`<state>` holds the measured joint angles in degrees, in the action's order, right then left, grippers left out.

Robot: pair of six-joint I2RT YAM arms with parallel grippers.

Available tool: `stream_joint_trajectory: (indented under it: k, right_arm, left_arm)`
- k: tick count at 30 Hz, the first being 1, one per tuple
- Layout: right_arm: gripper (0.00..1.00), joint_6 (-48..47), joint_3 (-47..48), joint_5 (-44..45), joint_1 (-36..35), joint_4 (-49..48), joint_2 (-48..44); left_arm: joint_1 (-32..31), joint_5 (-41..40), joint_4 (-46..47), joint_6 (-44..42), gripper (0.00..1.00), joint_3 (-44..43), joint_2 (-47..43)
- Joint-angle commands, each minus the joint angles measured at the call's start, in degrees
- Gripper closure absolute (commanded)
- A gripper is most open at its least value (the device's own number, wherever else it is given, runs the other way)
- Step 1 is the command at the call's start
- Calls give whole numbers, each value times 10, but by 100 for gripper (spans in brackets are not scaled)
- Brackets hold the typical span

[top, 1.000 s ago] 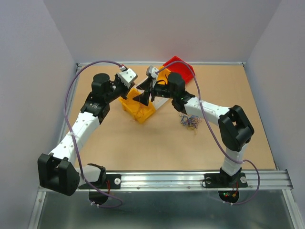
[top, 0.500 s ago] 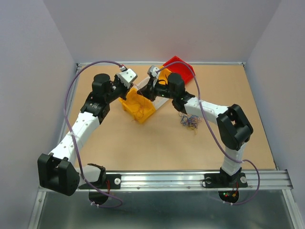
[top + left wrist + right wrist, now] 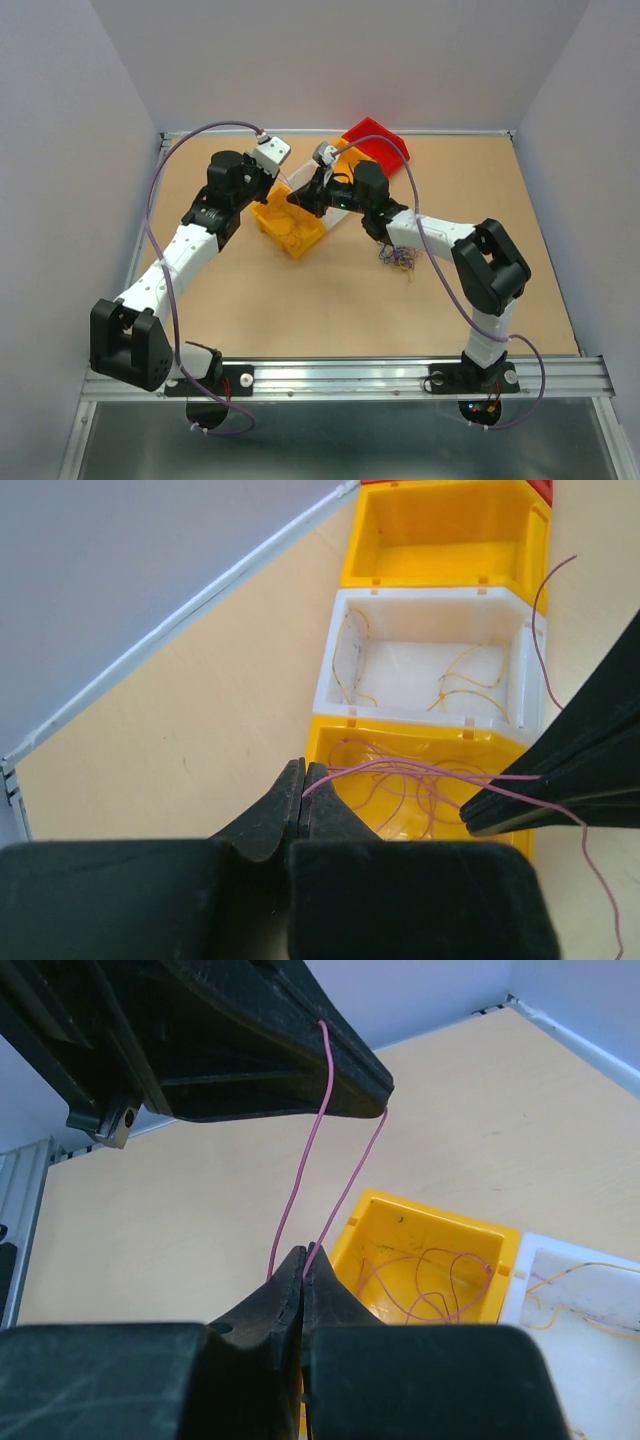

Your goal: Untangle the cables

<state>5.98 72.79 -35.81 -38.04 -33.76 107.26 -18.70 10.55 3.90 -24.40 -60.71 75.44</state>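
At the near side of the surface (image 3: 300,300), in front of the right arm's forearm, a small wad of tangled cables (image 3: 398,258) lies loose, with blue-purple, yellow-orange and dark strands mixed together. It is well apart from the bins and neither gripper touches it.

Further in, both arms reach toward the middle and meet above the near yellow bin (image 3: 303,240). The left gripper (image 3: 302,785) is clenched, its two black fingers pressed tip to tip on a single pink wire (image 3: 300,1175). The right gripper (image 3: 303,1260) is clenched on the same wire, just beside the left one. In the right wrist view the wire runs up from the right gripper's tips to the left gripper's fingers as two thin strands. In the left wrist view it stretches sideways from one gripper to the other over the bin's opening.

Beneath them, the near yellow bin holds several loose pink wires (image 3: 430,1280) curled on its floor. Touching it on the far side stands a white bin (image 3: 430,597) with a few thin yellow wires (image 3: 470,675) lying against its floor and walls. Beyond that comes the far yellow bin (image 3: 440,555). A red bin (image 3: 378,140) ends the diagonal row near the back edge of the surface.
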Motion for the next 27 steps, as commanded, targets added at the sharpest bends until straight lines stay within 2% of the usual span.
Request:
stream_joint_trajectory:
  k: [1, 15, 21, 27]
  right_arm:
    - [100, 38, -32, 10, -12, -87, -3]
    - [99, 94, 64, 14, -43, -98, 157]
    - [100, 110, 92, 16, -45, -100, 192]
    - [99, 105, 100, 59, -53, -96, 201]
  left_arm:
    - [8, -78, 57, 8, 100, -9, -17]
    - [9, -93, 68, 12, 100, -7, 5]
    - [9, -92, 88, 3, 100, 15, -19]
    - [9, -91, 108, 2, 100, 32, -45]
